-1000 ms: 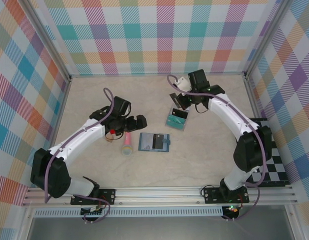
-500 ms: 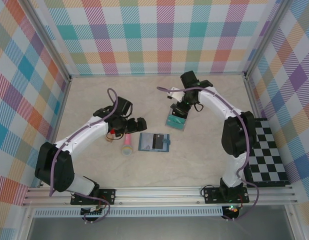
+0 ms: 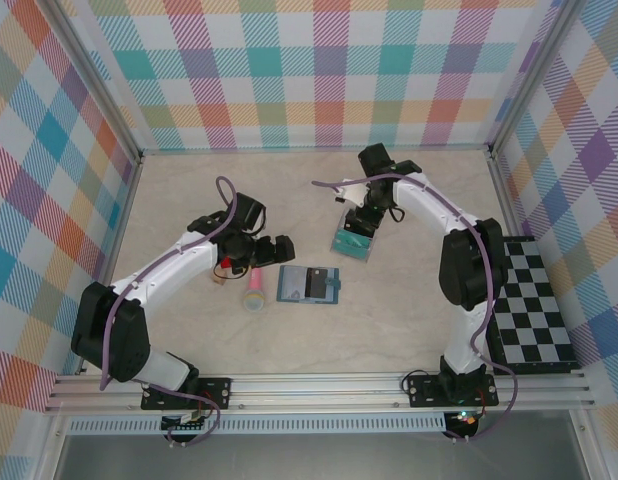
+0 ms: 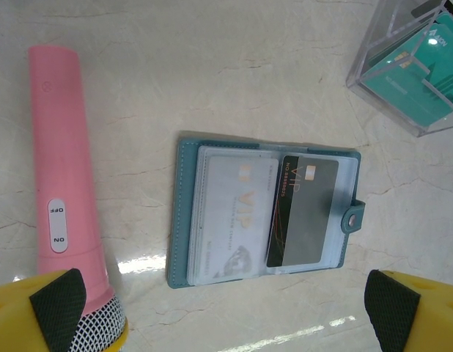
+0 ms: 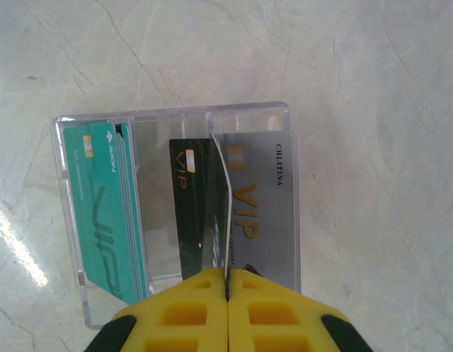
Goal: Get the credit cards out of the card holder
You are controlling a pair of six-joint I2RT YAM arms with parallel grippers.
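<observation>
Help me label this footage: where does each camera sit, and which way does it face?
Top external: above, behind the bases, looking down at the table; both arms show.
Left wrist: looks down on the open card holder; open left gripper fingertips at bottom corners.
Right wrist: looks down into the clear box; right gripper shut on a card.
Both wrist views share the clear box.

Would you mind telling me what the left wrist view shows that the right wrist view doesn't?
Left wrist: the pink stick and the open card holder, with a grey card and a black card pocketed. Right wrist: the right gripper, jaws shut on an edge-on card. Both: the clear box holding teal cards.
</observation>
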